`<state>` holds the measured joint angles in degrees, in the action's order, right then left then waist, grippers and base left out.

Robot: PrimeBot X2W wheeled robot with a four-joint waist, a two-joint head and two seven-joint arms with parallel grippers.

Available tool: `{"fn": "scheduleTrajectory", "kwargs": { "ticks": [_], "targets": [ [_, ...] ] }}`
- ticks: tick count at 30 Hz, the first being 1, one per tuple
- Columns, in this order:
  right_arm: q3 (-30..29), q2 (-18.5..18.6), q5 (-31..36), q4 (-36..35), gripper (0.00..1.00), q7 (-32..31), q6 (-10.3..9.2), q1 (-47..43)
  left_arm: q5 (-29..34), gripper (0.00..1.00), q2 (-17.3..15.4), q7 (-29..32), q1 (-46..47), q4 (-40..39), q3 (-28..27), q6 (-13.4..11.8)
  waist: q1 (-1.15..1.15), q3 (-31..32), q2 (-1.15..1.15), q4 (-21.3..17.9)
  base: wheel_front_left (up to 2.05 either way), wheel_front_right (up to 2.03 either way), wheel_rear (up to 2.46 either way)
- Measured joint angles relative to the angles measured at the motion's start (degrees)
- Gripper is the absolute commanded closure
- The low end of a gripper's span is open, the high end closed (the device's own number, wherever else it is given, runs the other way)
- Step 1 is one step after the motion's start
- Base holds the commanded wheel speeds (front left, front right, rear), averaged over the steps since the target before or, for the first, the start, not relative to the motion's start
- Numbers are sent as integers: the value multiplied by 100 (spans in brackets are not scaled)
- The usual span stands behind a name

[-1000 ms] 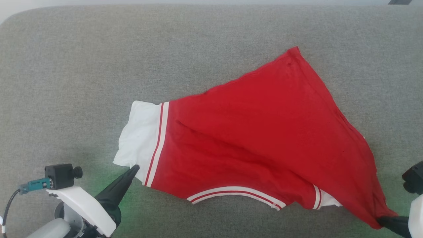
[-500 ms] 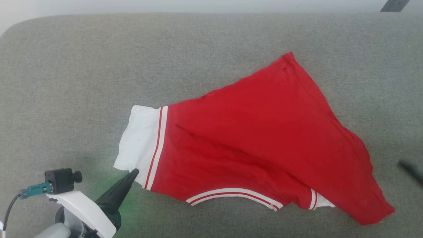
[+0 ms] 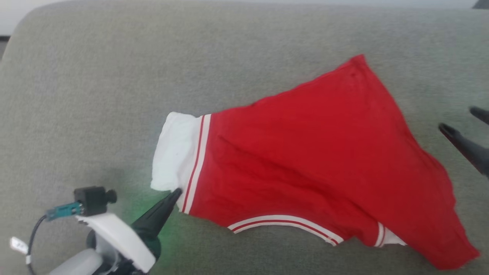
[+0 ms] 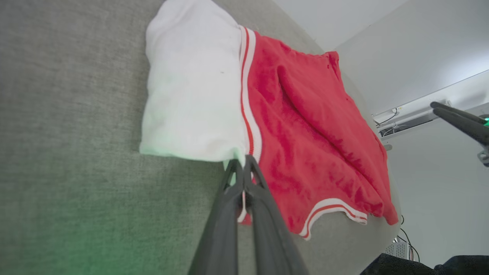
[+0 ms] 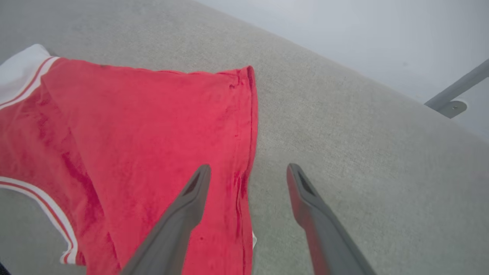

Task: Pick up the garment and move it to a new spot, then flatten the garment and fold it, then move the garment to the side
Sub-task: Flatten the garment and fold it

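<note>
No legible txt or nos. on the garment (image 3: 305, 160) or elsewhere.

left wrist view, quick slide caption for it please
Shut left end effector pinching the red-and-white garment at its striped trim, cloth spread on a grey padded surface

Surface: wide grey woven-fabric pad (image 3: 95, 95), flat, rounded at its far left corner.
On it: one soft red cloth garment (image 3: 313, 152), spread mostly flat, right of the middle.
Left end: white cloth panel (image 3: 174, 152), edged by thin red-and-white striped trim (image 3: 195, 160).
Near edge: a second curved band of the same trim.
Red corners: one points at the far edge, one at the near right.
Creases: shallow folds across the red middle.
Light: green tint (image 3: 153, 198) on the pad beside the white panel's near corner.
</note>
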<state>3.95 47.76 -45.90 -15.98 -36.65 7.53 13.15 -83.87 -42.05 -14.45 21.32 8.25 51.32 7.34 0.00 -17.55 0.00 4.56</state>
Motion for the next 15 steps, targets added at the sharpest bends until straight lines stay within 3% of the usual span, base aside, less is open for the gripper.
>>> {"fn": "scheduleTrajectory", "kwargs": {
  "ticks": [15],
  "targets": [
    [2726,-136,363,2655,0,-422,0,3686,227,100,604,82,835,114,235,4,0,-881,0,609,0,0,0]
  ]
}}
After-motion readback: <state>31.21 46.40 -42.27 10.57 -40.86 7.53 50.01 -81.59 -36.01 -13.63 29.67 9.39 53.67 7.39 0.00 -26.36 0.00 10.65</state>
